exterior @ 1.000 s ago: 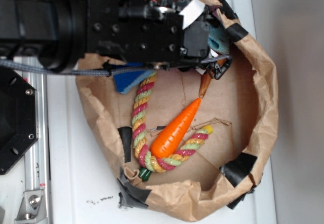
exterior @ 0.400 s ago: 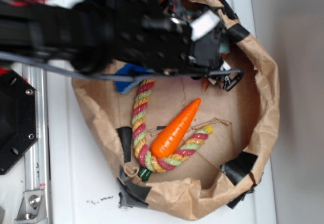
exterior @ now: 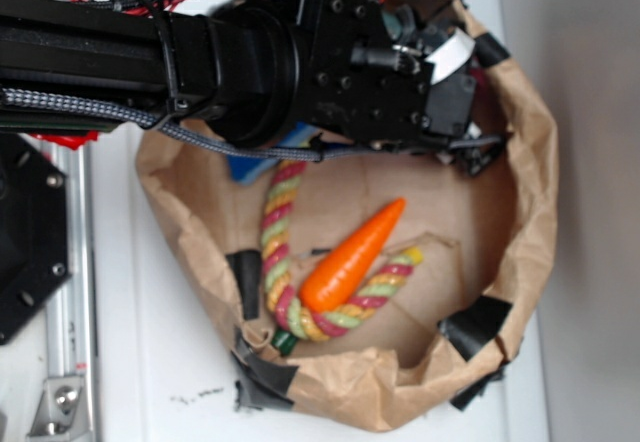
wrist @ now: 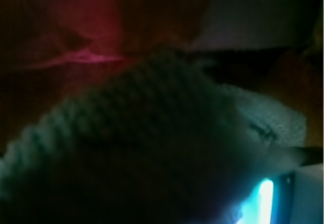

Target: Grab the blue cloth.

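End effector (exterior: 470, 152) sits low inside the paper bag (exterior: 530, 192); I cannot tell if it is spread or pinching. Right under it, the blue cloth (wrist: 152, 127) looks soft, light and floppy; pinch a raised fold.

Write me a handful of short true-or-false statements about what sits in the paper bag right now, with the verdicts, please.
1. The orange carrot lies across the coloured rope. True.
2. The carrot stands upright against the bag wall. False: it lies flat on the bag floor, tilted diagonally.
3. The blue sponge shows just below the arm. True.
4. The paper bag is patched with black tape. True.
5. The wrist view shows an empty bag floor. False: the ribbed blue cloth fills most of it.
6. The pincer is outside the bag. False: it is over the bag's upper right.
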Controlling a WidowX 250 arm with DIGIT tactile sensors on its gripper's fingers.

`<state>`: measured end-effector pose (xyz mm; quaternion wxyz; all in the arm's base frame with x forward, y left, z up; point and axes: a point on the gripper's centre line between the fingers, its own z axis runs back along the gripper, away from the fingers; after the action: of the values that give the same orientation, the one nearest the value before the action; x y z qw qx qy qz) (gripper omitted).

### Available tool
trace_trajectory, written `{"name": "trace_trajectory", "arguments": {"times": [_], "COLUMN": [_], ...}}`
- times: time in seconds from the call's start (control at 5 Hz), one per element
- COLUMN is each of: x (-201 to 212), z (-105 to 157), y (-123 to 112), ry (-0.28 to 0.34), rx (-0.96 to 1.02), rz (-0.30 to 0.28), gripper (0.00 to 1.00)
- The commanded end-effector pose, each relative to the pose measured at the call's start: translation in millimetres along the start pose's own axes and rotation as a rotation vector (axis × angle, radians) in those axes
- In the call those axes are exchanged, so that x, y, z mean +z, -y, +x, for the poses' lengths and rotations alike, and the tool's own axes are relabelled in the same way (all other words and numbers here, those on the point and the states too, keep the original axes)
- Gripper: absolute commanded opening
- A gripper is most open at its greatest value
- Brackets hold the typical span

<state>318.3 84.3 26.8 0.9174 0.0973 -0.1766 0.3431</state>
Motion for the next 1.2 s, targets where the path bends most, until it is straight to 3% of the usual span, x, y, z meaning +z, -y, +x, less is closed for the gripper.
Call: {"name": "trace_trajectory", "arguments": {"times": [0.0,0.4,0.6,0.8,1.0], "x": [6,19,40,86,121], "z": [10,3,-1,-15,-28], "y": [-12,-10,-6,22,41], "ry": [0.018,0.049,0.06,-0.018,-0.069], "rx": [-0.002,-0.056,-0.136,-0.328,-0.541], "rz": [-0.007,-0.015,-0.067,-0.259,-0.345], "gripper": [0.0,0.0,0.0,0.0,0.0]}}
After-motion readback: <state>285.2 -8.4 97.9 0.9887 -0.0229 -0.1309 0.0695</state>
